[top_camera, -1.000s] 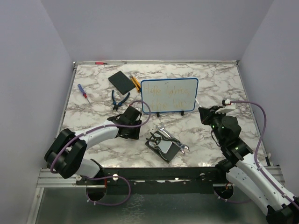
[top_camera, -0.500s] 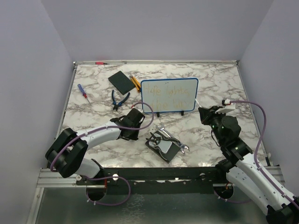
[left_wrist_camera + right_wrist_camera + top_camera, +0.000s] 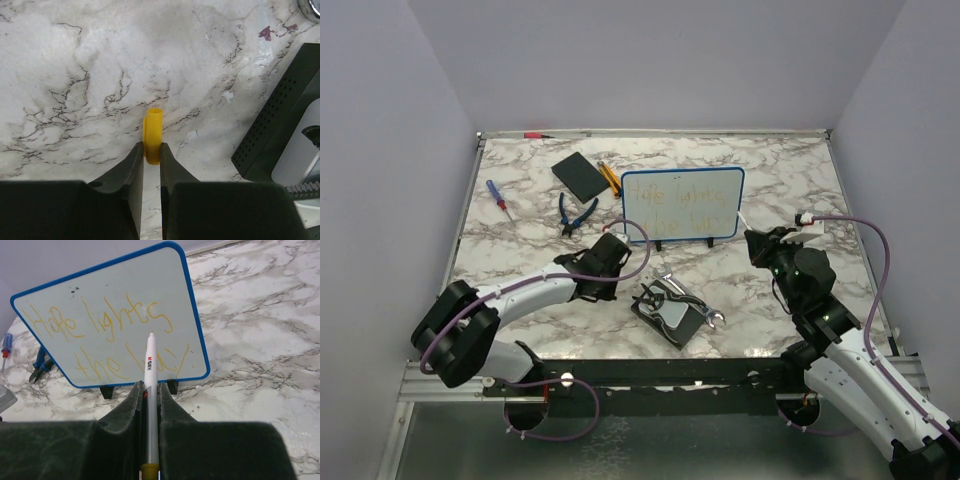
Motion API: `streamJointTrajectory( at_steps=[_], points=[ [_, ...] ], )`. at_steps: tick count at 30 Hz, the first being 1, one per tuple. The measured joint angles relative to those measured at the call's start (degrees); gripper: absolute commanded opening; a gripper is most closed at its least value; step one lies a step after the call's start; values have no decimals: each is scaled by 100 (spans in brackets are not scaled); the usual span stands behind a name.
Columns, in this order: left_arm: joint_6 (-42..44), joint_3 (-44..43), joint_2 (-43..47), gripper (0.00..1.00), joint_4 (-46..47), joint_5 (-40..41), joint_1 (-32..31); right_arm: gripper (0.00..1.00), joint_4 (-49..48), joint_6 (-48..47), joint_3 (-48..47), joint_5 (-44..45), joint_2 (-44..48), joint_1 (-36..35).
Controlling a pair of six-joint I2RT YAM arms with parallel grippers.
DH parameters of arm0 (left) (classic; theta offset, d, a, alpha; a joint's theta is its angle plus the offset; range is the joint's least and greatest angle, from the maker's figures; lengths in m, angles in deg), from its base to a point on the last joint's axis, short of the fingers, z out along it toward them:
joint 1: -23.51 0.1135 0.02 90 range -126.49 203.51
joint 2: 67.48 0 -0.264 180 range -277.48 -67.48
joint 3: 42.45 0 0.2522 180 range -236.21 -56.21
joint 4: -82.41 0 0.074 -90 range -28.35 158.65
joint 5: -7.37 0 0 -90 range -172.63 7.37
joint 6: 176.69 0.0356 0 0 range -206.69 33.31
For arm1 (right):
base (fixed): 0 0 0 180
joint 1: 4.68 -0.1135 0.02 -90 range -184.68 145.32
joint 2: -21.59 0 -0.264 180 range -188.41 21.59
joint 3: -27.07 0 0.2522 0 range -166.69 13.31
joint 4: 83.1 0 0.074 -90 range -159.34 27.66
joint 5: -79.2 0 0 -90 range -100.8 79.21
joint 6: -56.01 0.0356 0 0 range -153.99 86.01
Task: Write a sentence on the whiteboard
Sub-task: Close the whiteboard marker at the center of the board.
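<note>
Having just closed, the left gripper (image 3: 151,147) is pinching the yellow cap (image 3: 152,125) while the right gripper (image 3: 149,390) is clamping the marker (image 3: 150,365) toward the whiteboard (image 3: 682,203) at its ten o'clock, the sentence (image 3: 100,322) seemingly finished, capping likely nearing.

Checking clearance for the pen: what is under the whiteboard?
Two small black feet prop the whiteboard on the marble table. The table right behind the board is hidden by it.
</note>
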Motion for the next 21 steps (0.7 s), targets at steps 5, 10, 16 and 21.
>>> streamJointTrajectory(
  at_steps=[5,10,16,21],
  points=[
    [-2,-31,437,0,-37,195,-20,1,0,-4,0,-11,-22,0],
    [66,-234,890,0,-186,487,-22,0,0,-83,-2,-232,-87,0],
    [468,-540,1366,0,-205,745,-24,1,46,-186,-101,-870,-326,0],
    [1156,-769,1458,0,-120,807,-24,1,118,-199,-361,-1582,-619,0]
  ],
)
